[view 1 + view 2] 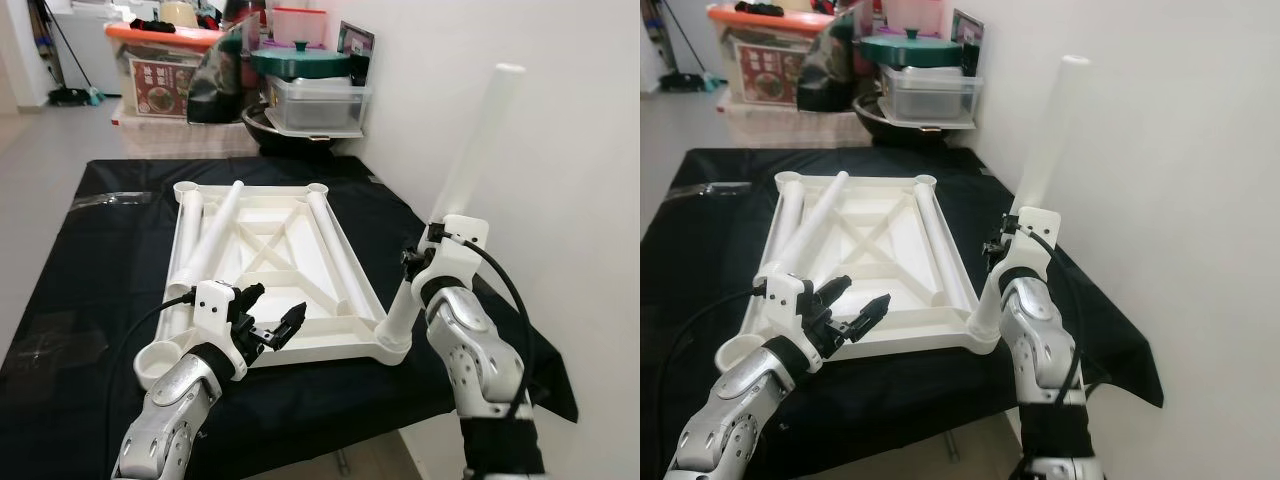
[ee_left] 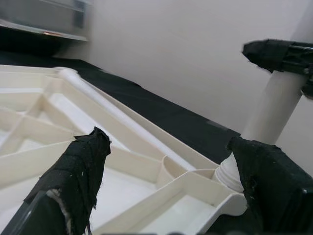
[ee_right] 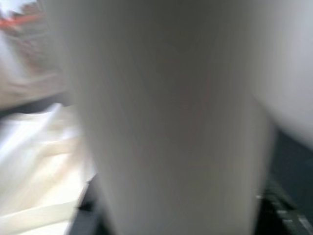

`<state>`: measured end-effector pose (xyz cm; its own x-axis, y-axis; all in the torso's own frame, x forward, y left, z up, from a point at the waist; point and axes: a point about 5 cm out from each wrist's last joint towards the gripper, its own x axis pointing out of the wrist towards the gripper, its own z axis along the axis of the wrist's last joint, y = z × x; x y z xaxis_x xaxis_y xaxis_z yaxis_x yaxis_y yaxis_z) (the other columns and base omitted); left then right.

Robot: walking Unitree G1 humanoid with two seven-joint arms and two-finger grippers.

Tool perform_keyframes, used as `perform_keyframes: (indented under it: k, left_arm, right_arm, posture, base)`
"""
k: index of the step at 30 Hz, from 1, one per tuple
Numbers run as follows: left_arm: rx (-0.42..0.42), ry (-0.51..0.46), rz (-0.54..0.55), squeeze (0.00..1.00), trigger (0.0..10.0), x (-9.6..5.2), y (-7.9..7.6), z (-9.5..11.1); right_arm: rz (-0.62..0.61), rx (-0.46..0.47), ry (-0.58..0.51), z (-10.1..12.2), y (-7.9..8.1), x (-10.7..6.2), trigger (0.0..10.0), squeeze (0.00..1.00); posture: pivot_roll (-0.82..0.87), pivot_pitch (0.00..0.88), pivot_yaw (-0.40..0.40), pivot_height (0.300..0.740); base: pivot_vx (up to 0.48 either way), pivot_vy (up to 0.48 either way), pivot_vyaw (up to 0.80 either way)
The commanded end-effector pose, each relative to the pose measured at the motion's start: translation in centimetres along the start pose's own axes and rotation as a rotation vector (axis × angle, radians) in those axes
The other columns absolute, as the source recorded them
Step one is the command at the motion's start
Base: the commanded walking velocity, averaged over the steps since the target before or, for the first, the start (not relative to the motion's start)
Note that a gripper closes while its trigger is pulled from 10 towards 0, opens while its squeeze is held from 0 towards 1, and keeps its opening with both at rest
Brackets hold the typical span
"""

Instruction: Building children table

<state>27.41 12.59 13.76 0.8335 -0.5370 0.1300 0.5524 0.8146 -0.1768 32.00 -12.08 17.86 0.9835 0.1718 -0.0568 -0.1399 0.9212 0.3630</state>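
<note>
A white plastic table top (image 1: 330, 350) lies upside down on the black cloth (image 1: 90, 260). Three loose white legs rest on it, one (image 1: 215, 235) slanted across the left side. A fourth white leg (image 1: 478, 150) stands in the near right corner socket and leans toward the wall. My right gripper (image 1: 413, 265) is shut on its lower part; in the right wrist view the leg (image 3: 166, 122) sits very close and blurred. My left gripper (image 1: 277, 305) hangs open just above the top's near edge, with nothing between its fingers (image 2: 83, 161). The near left socket (image 1: 160, 362) stands empty.
A white wall (image 1: 560, 120) runs close along the right side. At the back stand storage boxes, a green-lidded pot (image 1: 300, 60) and an orange-lidded bin (image 1: 160, 60). The cloth's near edge falls off just below my arms.
</note>
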Motion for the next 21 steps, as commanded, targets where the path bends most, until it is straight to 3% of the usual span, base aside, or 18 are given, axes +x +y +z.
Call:
perform_keyframes:
  k: [1,2,3,4,5,6,7,8,9,10,11,12,13,16,17,19,20,21]
  left_arm:
    - [-0.014,0.009,-0.021,0.00,10.0,0.3,-0.4,-0.3]
    - [-0.014,0.009,-0.021,0.00,10.0,0.3,-0.4,-0.3]
    - [-0.014,0.009,-0.021,0.00,10.0,0.4,-0.4,-0.3]
    - [-0.014,0.008,-0.021,0.00,10.0,0.4,-0.4,-0.3]
    - [-0.014,0.008,-0.021,0.00,10.0,0.4,-0.4,-0.3]
    - [-0.014,0.008,-0.020,0.00,10.0,0.4,-0.3,-0.3]
    - [-0.014,0.008,-0.020,0.00,10.0,0.4,-0.3,-0.3]
    - [-0.014,0.008,-0.020,0.00,10.0,0.4,-0.3,-0.3]
    - [-0.014,0.008,-0.020,0.00,10.0,0.4,-0.3,-0.3]
    - [-0.015,0.007,-0.020,0.00,10.0,0.4,-0.4,-0.4]
    - [-0.016,0.006,-0.020,0.00,10.0,0.4,-0.4,-0.4]
    - [-0.016,0.005,-0.020,0.00,10.0,0.4,-0.4,-0.4]
    - [-0.017,0.004,-0.020,0.00,10.0,0.4,-0.4,-0.4]
    - [-0.017,0.003,-0.019,0.00,10.0,0.4,-0.5,-0.4]
    - [-0.018,0.003,-0.019,0.00,10.0,0.3,-0.5,-0.3]
    - [-0.019,0.001,-0.019,0.00,10.0,0.3,-0.6,-0.3]
    - [-0.019,0.001,-0.019,0.00,10.0,0.3,-0.6,-0.3]
    - [-0.019,0.001,-0.019,0.00,10.0,0.3,-0.6,-0.3]
  right_arm:
    - [0.221,0.099,0.093,-1.1,2.2,0.1,10.0,0.62]
    - [0.221,0.099,0.093,-1.1,2.2,0.1,10.0,0.62]
    - [0.291,0.107,0.088,-0.6,2.8,0.1,10.0,0.00]
    - [0.412,0.109,0.077,0.1,3.4,-0.3,10.0,0.00]
    - [0.412,0.109,0.077,0.1,3.4,-0.3,10.0,0.00]
    - [0.531,0.102,0.057,0.8,4.0,-0.9,10.0,0.00]
    - [0.531,0.102,0.057,0.8,4.0,-0.9,10.0,0.00]
    - [0.659,0.077,0.046,1.3,4.4,-1.8,10.0,0.00]
    - [0.659,0.077,0.046,1.3,4.4,-1.8,10.0,0.00]
    - [0.768,0.043,0.048,1.4,4.6,-2.6,10.0,0.00]
    - [0.837,0.020,0.072,1.0,4.7,-3.2,7.8,0.00]
    - [0.873,0.009,0.092,0.7,4.6,-3.5,7.8,0.00]
    - [0.824,-0.010,0.134,-0.2,4.2,-3.0,0.0,0.00]
    - [0.784,-0.022,0.164,-0.8,3.9,-2.6,0.0,0.00]
    - [0.585,-0.054,0.186,-1.6,2.7,-1.0,0.0,0.00]
    - [0.123,0.025,0.205,-2.6,-1.0,1.5,0.0,0.00]
    - [0.123,0.025,0.205,-2.6,-1.0,1.5,0.0,0.00]
    - [-0.091,0.062,0.224,-3.4,-3.2,1.8,0.0,0.00]
  posture:
    - [0.06,0.000,-0.097,0.740]
    - [0.06,0.000,-0.097,0.740]
    - [0.06,0.000,-0.097,0.740]
    - [0.06,0.000,-0.097,0.740]
    - [0.06,0.000,-0.097,0.740]
    - [0.06,0.000,-0.099,0.740]
    - [0.06,0.000,-0.099,0.740]
    - [0.06,0.000,-0.102,0.740]
    - [0.06,0.000,-0.102,0.740]
    - [0.06,0.000,-0.105,0.740]
    - [0.06,0.000,-0.107,0.740]
    - [0.06,0.000,-0.107,0.740]
    - [0.07,0.000,-0.111,0.740]
    - [0.07,0.000,-0.111,0.740]
    - [0.07,0.000,-0.111,0.740]
    - [0.06,0.000,-0.111,0.740]
    - [0.06,0.000,-0.111,0.740]
    - [0.07,0.000,-0.113,0.740]
  base:
    - [0.000,0.000,0.00]
    - [0.000,0.000,0.00]
    - [0.000,0.000,0.00]
    - [0.000,0.000,0.00]
    - [0.000,0.000,0.00]
    - [0.000,0.000,0.00]
    - [0.000,0.000,0.00]
    - [0.000,0.000,0.00]
    - [0.000,0.000,0.00]
    - [0.000,0.000,0.00]
    - [0.000,0.000,0.00]
    - [0.000,0.000,0.00]
    - [0.000,0.000,0.00]
    - [0.000,0.000,0.00]
    - [0.000,0.000,0.00]
    - [0.000,0.000,0.00]
    - [0.000,0.000,0.00]
    - [0.000,0.000,0.00]
